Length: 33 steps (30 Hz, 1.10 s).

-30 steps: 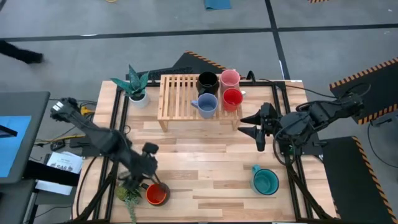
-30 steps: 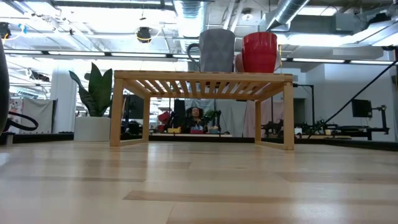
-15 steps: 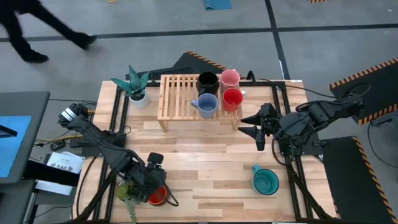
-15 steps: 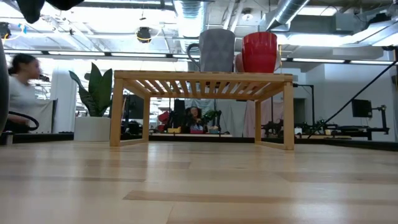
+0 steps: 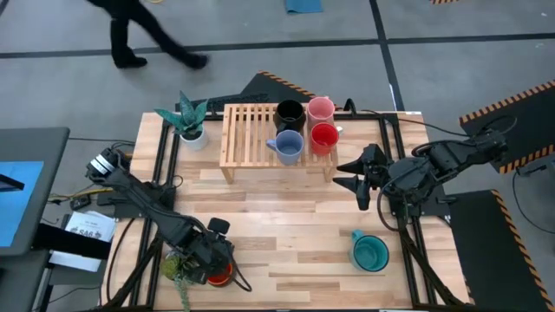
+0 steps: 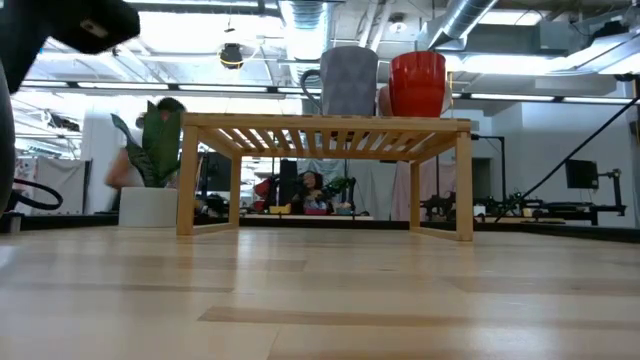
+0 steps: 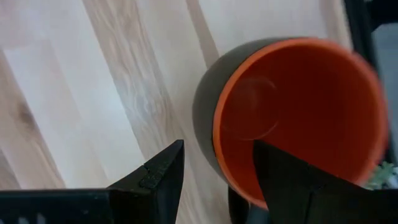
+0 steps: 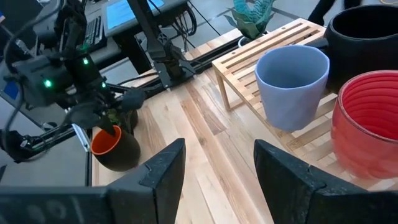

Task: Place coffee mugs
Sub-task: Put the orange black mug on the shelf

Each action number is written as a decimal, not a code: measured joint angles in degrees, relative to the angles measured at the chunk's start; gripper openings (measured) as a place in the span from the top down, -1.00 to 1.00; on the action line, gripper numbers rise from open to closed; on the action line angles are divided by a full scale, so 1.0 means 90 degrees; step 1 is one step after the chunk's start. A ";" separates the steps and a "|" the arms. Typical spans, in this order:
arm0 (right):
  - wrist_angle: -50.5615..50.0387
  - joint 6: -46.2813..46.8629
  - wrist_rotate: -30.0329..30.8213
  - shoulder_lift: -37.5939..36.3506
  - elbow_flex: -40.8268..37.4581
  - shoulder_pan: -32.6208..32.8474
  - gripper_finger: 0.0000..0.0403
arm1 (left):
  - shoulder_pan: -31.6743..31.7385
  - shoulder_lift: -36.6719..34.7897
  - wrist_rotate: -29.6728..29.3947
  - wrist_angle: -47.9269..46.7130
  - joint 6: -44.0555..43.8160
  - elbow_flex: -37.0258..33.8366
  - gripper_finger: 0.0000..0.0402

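A dark mug with an orange inside stands upright near the table's near-left corner; the left wrist view shows its rim from above. My left gripper is open over it, one finger outside the wall and one above the inside. The black, pale pink, red and blue-grey mugs stand on the wooden rack. A teal mug stands at the near right. My right gripper waits open beside the rack.
A small potted plant stands right next to the orange-inside mug, and a second one stands left of the rack. The rack's left half holds nothing. Bare wood lies between rack and near edge. A person walks on the floor beyond the far edge.
My left gripper has moved toward the near edge and down over the orange-inside mug, which it now mostly covers in the high view. The mug has stayed in place. A person has walked across the floor behind the table.
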 joint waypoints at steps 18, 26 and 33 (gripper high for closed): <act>-0.0007 -0.0451 -0.0022 0.0000 0.0000 0.0002 -0.08 | 0.1463 -0.0159 0.0361 -0.0915 -0.0240 0.0420 0.97; 0.0074 -0.0809 -0.0050 0.0000 -0.0002 0.0005 -0.08 | 0.3298 -0.0889 -0.0566 -0.3610 -0.0206 0.3285 0.99; 0.0229 -0.0818 -0.0061 0.0000 -0.0002 0.0017 -0.08 | 0.6199 -0.0313 -0.1018 -0.4428 0.1454 0.5687 0.99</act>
